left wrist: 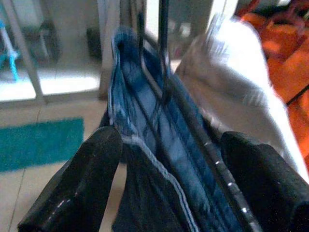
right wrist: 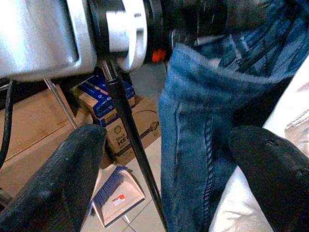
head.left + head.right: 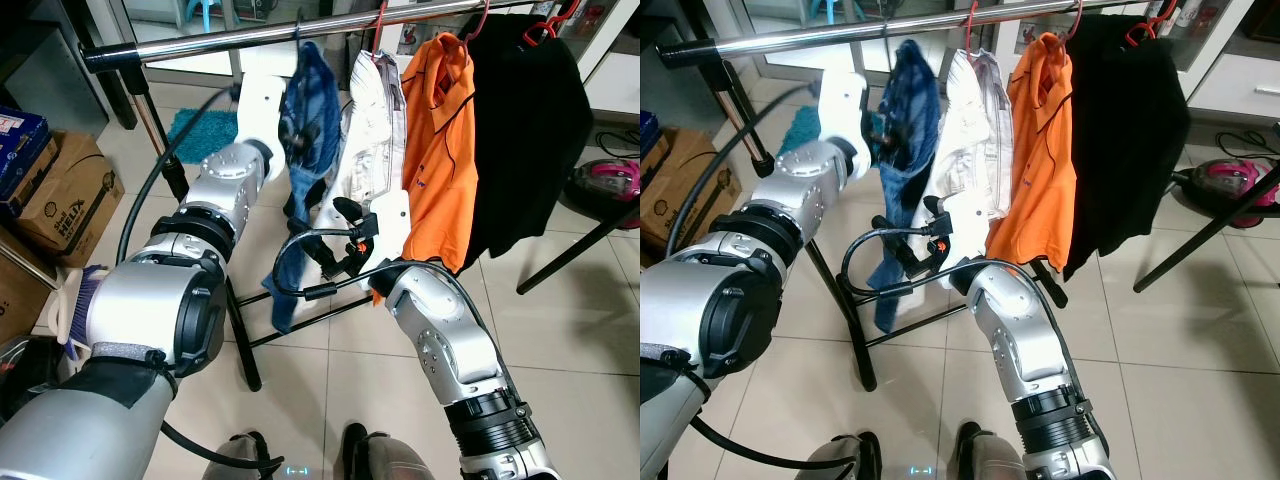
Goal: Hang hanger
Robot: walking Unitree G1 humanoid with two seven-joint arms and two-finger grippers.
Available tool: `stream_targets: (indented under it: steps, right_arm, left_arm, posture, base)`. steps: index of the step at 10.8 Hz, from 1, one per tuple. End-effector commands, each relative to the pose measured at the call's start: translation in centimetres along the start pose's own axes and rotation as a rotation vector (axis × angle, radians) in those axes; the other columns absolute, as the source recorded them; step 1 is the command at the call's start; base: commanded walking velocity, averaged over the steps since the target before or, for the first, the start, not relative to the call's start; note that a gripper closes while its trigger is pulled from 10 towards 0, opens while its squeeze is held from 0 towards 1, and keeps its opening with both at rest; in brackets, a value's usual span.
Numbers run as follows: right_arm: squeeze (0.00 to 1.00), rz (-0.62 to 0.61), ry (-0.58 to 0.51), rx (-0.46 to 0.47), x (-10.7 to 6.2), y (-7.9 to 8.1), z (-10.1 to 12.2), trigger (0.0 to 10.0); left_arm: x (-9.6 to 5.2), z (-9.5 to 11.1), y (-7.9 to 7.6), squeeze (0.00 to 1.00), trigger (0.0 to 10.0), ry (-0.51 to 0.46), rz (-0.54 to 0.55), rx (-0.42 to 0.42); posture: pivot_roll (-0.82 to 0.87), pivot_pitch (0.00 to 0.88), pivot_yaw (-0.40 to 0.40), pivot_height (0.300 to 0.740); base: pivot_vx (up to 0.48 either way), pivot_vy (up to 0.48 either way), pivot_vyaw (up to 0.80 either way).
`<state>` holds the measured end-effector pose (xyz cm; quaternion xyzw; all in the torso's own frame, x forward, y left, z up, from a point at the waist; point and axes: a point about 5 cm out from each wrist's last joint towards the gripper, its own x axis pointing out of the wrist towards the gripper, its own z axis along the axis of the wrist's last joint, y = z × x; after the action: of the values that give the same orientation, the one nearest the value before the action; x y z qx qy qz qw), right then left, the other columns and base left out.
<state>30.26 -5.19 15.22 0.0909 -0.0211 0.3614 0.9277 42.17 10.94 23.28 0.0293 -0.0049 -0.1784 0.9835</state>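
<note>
A chrome rail (image 3: 300, 32) carries jeans (image 3: 308, 110), a white shirt (image 3: 372, 140), an orange polo (image 3: 438, 140) and a black garment (image 3: 525, 130).

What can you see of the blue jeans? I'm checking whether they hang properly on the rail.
The blue jeans are faded denim with pale seam stitching, draped folded over a thin dark hanger whose hook reaches up to the steel rail. They hang leftmost in the row, pressed against the white garment, legs trailing low toward the rack's black base. The left pincer sits open at their upper folds; the right pincer is open beside their lower part.
</note>
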Motion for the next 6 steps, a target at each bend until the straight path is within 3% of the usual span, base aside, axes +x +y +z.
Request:
stream_targets:
  steps: [1, 4, 6]
  right_arm:
    - [0.00, -0.002, -0.002, 0.008, 0.1, -0.3, 0.1, 10.0]
    - [0.00, -0.025, -0.010, 0.010, 0.0, -0.9, 0.3, 10.0]
    - [0.00, -0.020, -0.009, 0.009, 0.2, -0.9, 0.2, 10.0]
  left_arm:
    - [0.2, 2.2, -0.3, 0.00, 0.0, -0.109, -0.031, 0.019]
    - [-1.5, 3.5, 0.1, 0.00, 0.0, -0.302, -0.106, 0.042]
    - [-3.1, 3.3, 0.4, 0.00, 0.0, -0.322, -0.129, 0.105]
  posture:
    - [-0.16, 0.146, -0.020, 0.740]
    - [-0.14, 0.141, -0.015, 0.740]
    - [-0.13, 0.139, -0.020, 0.740]
  base:
    - [0.000, 0.000, 0.00]
    - [0.000, 0.000, 0.00]
    - [0.000, 0.000, 0.00]
